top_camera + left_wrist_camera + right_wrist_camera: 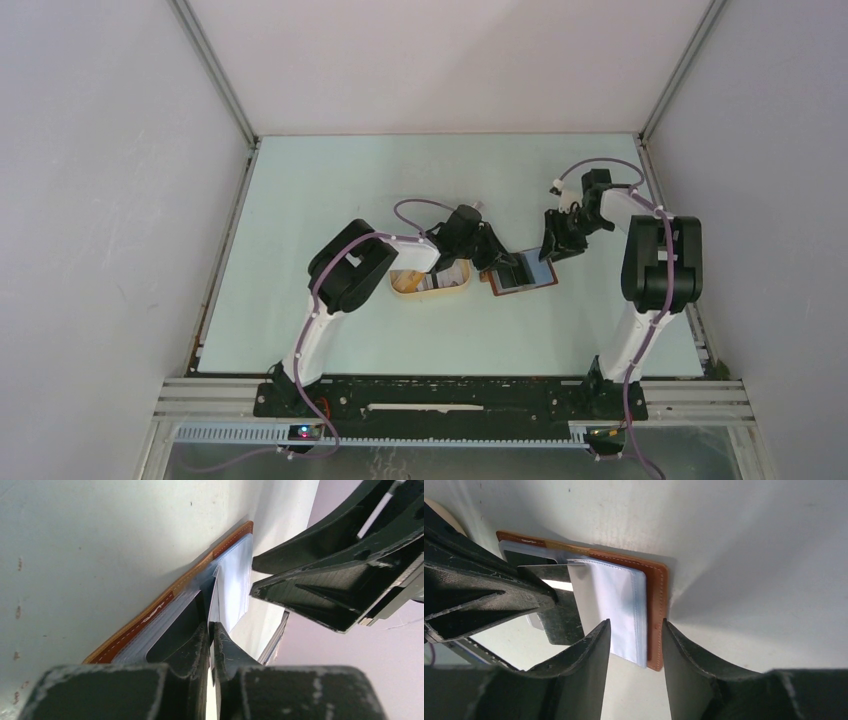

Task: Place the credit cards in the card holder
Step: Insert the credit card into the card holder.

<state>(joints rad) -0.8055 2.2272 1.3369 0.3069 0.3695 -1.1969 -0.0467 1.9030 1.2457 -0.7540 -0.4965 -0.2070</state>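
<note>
From the top camera, the reddish-brown card holder lies open and flat on the pale table, just right of the oval cream tray. The tray holds several thin credit cards, tan and dark. The left gripper reaches over the tray to the holder's left part, and the right gripper hangs over its right end.

In the left wrist view, the black, scuffed fingers are pinched together on the edge of one thin, whitish credit card, which stands on edge against the holder's clear plastic sleeves. The leather rim with pale stitching runs along the table beneath. The right gripper's fingers crowd in from the upper right.

In the right wrist view, the jaws stand apart and released, with the stitched leather edge and the glossy sleeve stack between them. The left gripper blocks the holder's left half, where dark pockets show.
</note>
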